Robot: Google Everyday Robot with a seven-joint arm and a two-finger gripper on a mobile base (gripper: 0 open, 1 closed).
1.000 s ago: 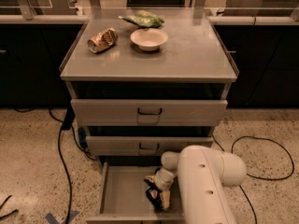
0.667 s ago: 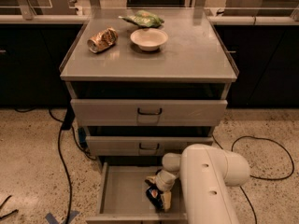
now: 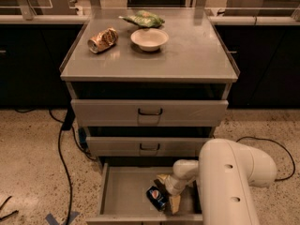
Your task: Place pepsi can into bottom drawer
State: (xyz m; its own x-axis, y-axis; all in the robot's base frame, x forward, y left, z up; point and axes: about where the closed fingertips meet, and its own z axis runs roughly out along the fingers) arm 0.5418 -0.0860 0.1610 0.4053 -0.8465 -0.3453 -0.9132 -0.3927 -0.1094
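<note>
The bottom drawer is pulled out at the foot of the grey cabinet, showing its flat grey floor. The pepsi can, blue with its round logo facing up, lies on that floor right of centre. My gripper reaches down into the drawer from the white arm on the right. It is open, with one yellowish finger behind the can and the other finger at its front right. The can lies just clear of the front finger.
Two shut drawer fronts with dark loop handles sit above the open drawer. On the cabinet top are a gold-brown can on its side, a white bowl and a green bag. Black cables run over the floor at left and right.
The white arm's bulk has shifted slightly to the right. The gripper has moved slightly up and to the right, and the can stays at the same spot in the drawer.
</note>
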